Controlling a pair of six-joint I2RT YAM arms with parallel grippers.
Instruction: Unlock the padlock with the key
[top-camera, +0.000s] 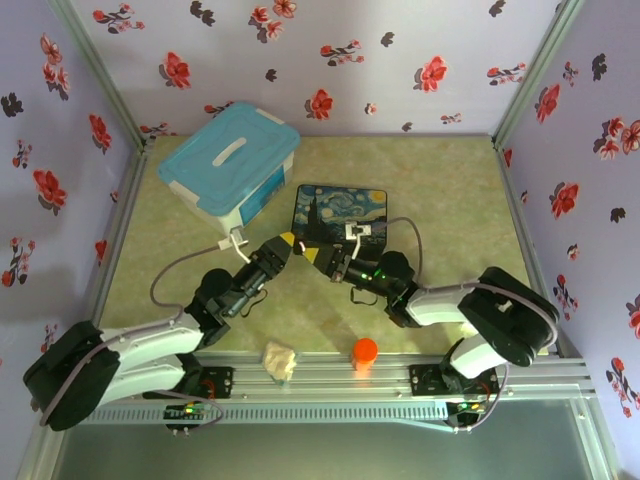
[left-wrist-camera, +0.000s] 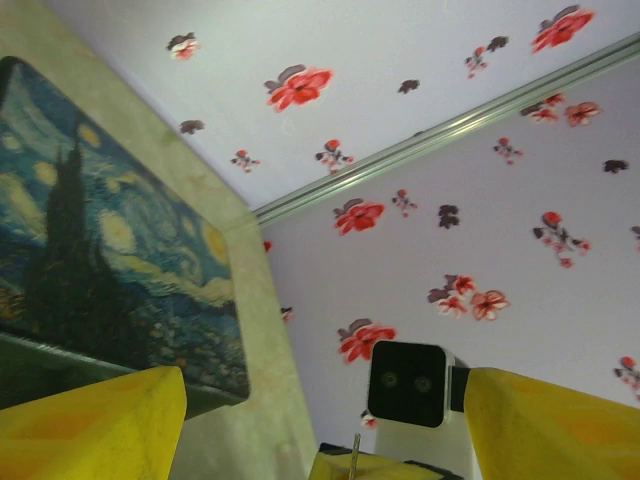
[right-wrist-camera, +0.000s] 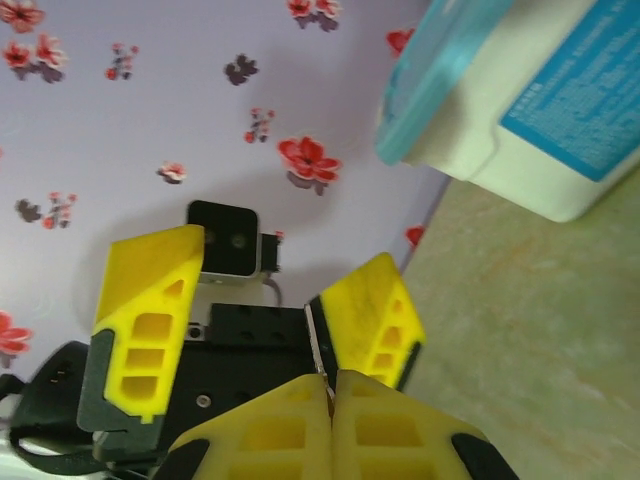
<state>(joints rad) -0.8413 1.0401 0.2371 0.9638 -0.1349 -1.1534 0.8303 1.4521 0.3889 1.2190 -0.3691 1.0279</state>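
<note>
My right tool is clamped on the tiny key, blade poking past the tips, up off the desk nose-to-nose with my left tool, fingers spread wide, looks like a handover to me.

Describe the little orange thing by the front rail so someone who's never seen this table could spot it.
Find the metal rail along the near edge of the pale green table. Just beyond its middle sit two small things: a crumpled whitish lump on the left and the orange cap on the right. It is the only bright orange, round piece there.
</note>
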